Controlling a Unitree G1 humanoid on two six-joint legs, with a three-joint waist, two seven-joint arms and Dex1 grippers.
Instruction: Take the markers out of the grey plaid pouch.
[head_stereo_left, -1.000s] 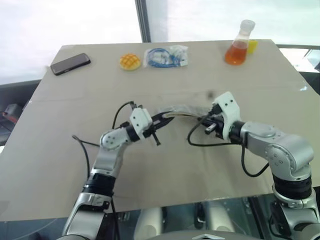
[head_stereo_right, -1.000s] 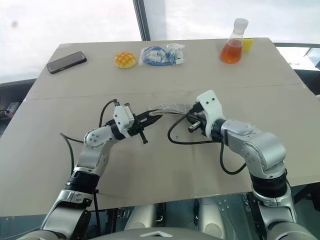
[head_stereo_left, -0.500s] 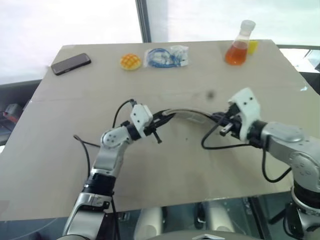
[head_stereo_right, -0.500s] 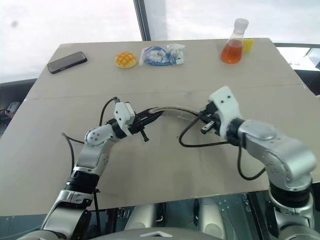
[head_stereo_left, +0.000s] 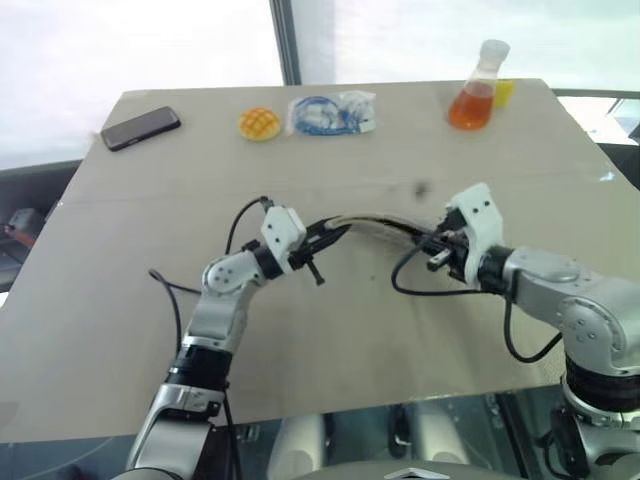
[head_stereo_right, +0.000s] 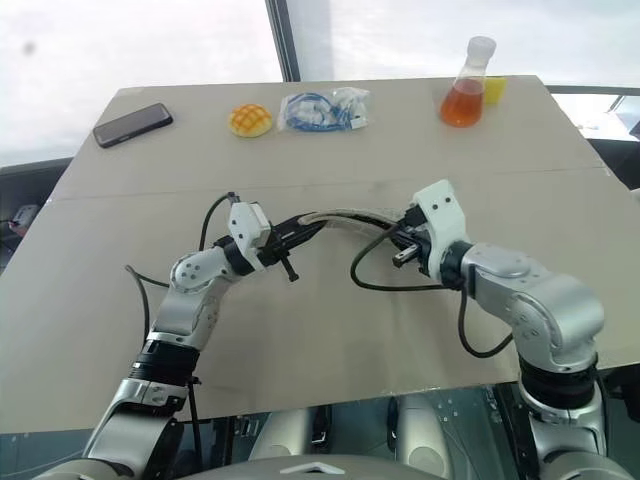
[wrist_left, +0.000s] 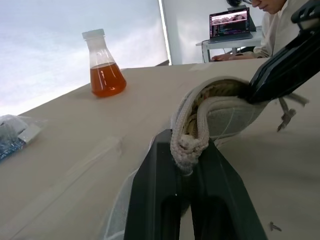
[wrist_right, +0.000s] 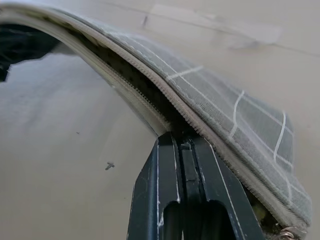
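The grey plaid pouch (head_stereo_left: 375, 221) hangs in an arc above the table, held at both ends. My left gripper (head_stereo_left: 330, 236) is shut on its left end, where bunched fabric sits between the fingertips (wrist_left: 184, 150). My right gripper (head_stereo_left: 432, 240) is shut on the pouch's zipper edge (wrist_right: 182, 140). In the right wrist view the pouch (wrist_right: 225, 115) shows its white grid lines and a zipper gaping open along the top. The markers are hidden.
Along the far edge of the table lie a black phone (head_stereo_left: 141, 128), a yellow bun-shaped object (head_stereo_left: 259, 123), a clear bag with blue cable (head_stereo_left: 332, 112) and a flask of orange liquid (head_stereo_left: 475, 95). Beyond the table a person (wrist_left: 280, 20) sits by a laptop (wrist_left: 230, 22).
My right gripper swung out to the right, pulling the pouch straighter, then came back left, so the pouch arcs again. The left gripper has kept still.
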